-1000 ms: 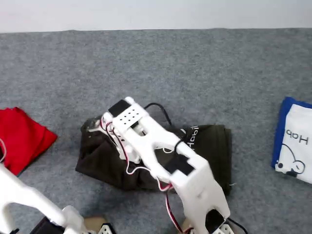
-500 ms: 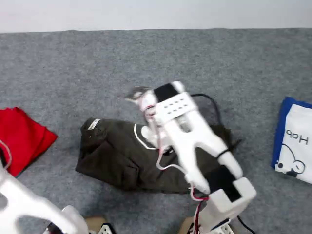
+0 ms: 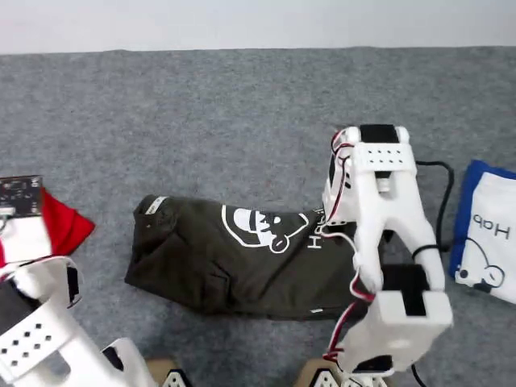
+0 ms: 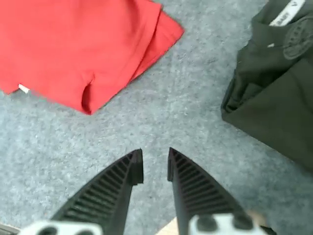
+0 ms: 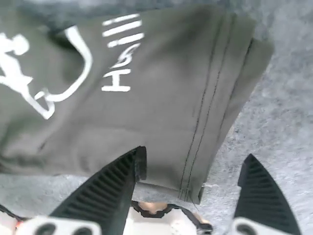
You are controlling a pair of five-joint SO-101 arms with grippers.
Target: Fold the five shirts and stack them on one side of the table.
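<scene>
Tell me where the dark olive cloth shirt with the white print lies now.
In the high view the dark olive shirt lies mid-table, between the red cloth shirt on the left and the blue-and-white shirt on the right.

- The right arm (image 3: pixel 379 210) reached far forward, and its wrist pointed down.
- The right gripper (image 5: pixel 193 169) had its two fingers spread wide apart.
- The left arm (image 3: pixel 36 339) sat low at the near left edge.
- The left gripper (image 4: pixel 155 169) had just a small gap between its fingers.

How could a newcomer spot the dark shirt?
Start from the grey table. Midway between the red shirt at one edge and the blue-and-white shirt at the other lies the dark shirt. It alone is olive-brown with a white outline drawing.
</scene>
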